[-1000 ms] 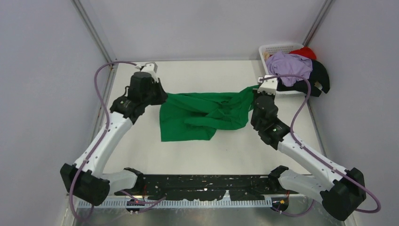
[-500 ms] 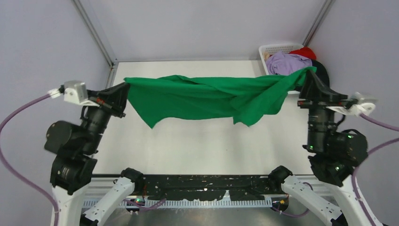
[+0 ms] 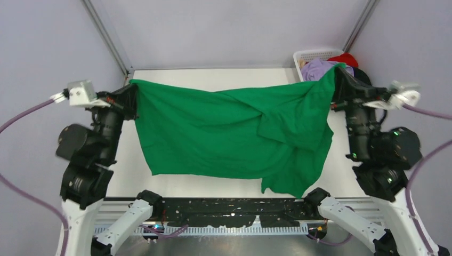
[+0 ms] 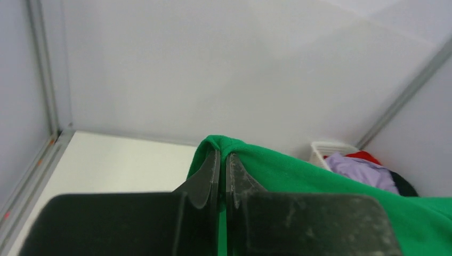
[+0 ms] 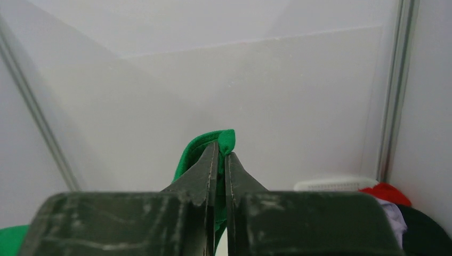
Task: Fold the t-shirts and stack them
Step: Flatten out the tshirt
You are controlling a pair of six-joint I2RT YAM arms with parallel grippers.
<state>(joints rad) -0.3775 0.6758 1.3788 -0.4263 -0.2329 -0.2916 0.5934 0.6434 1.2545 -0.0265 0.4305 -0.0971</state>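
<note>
Left gripper clamped on one top corner of green t-shirt, right gripper pinching the other corner, cloth hanging spread between them above desk

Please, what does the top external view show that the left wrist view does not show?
Only the top external view shows the whole green t-shirt hanging spread between the left tool and the right tool. Only the left wrist view shows closely that the left tool's fingers are shut on a green fold. Both show the white basket holding other shirts.
</note>
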